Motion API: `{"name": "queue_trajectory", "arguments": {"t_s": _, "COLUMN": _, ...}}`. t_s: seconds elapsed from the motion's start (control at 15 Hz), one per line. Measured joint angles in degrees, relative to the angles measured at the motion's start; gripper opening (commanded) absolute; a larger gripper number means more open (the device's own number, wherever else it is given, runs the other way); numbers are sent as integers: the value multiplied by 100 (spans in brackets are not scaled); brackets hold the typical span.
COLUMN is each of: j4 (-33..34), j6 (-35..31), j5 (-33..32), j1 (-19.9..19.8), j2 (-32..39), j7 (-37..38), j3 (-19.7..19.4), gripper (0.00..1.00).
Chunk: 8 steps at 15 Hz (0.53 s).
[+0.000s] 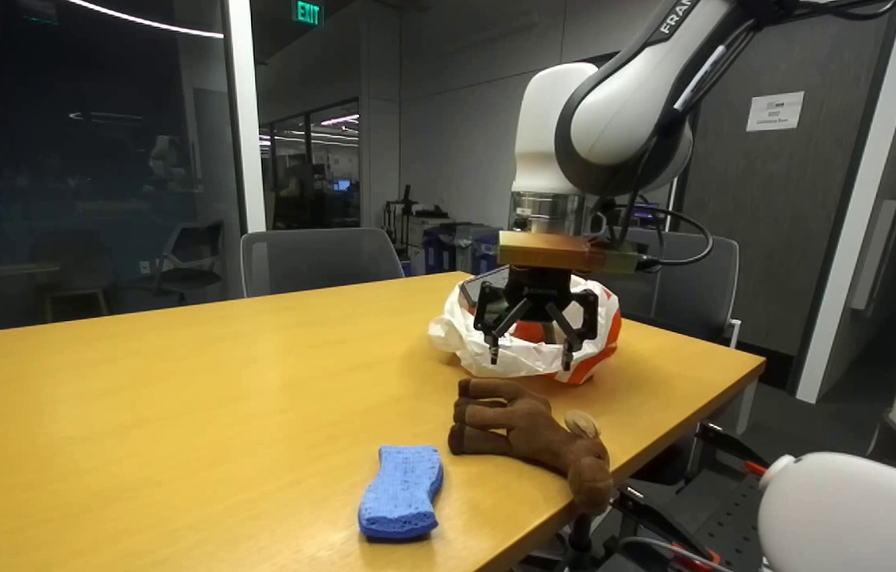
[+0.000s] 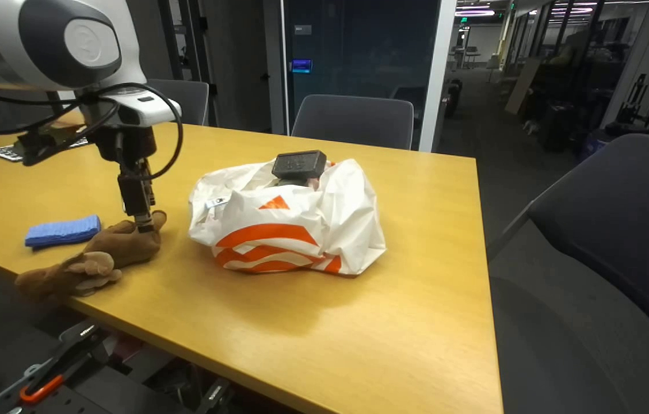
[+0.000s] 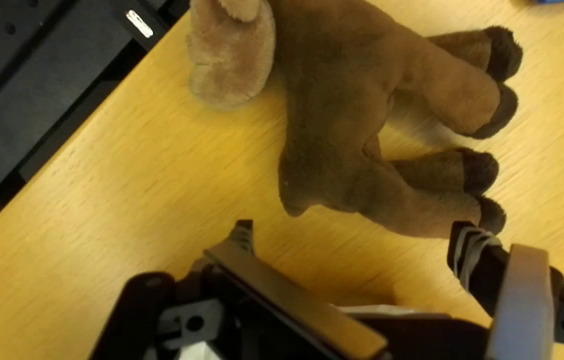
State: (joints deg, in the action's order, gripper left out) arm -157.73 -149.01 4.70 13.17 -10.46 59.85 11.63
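- Currently, my gripper [image 1: 531, 359] hangs above the table [image 1: 178, 397], its fingers spread well apart, unclenched.
- Near the fingertips, a brown plush animal [image 3: 337, 115] lies on its side, head past the table edge.
- A blue sponge [image 1: 402, 492] rests near its front legs.
- Beyond its hindquarters sits a white-and-orange bag [image 2: 290, 230], a dark box [image 2: 300, 165] at its mouth.

In both exterior views it is dim beyond the table [image 2: 416, 345] (purplish light strips [image 2: 475, 13] glow there); its brighter top bears soft shadows [image 2: 296, 313].
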Motion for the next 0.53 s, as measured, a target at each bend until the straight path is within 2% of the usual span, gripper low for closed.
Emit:
{"name": "queue_trajectory", "arguments": {"t_s": 0.27, "j4": -21, "j6": 2, "j5": 763, "j1": 141, "j2": 88, "j7": -1112, "j3": 3, "gripper": 100}}
{"name": "queue_trajectory", "arguments": {"t_s": 0.53, "j4": -30, "j6": -330, "j5": 905, "j1": 123, "j2": 485, "j7": -1391, "j3": 6, "gripper": 100}}
